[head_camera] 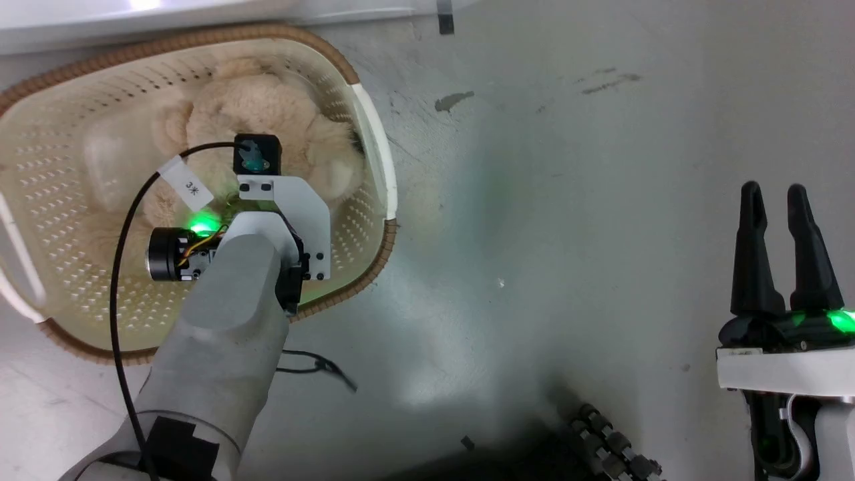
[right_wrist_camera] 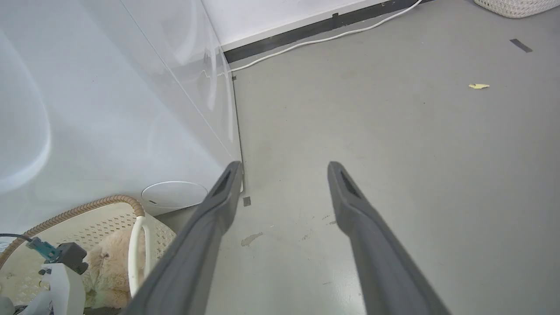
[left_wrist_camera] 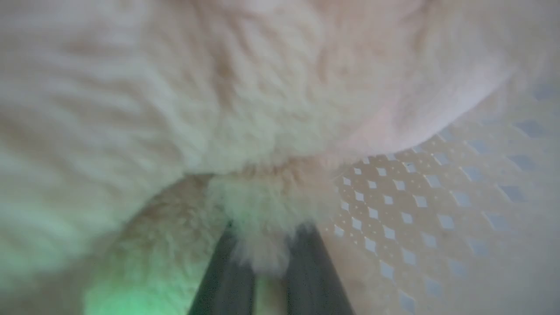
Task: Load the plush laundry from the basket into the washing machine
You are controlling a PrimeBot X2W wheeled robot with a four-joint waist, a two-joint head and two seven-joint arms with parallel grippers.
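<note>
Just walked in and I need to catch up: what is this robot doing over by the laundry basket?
The robot is loading laundry. Its left arm reaches down into the basket, and the left end effector is pinched shut on a tuft of the plush toy, which lies in the basket. The right end effector hangs open over the floor, beside the washing machine, holding nothing.
</note>
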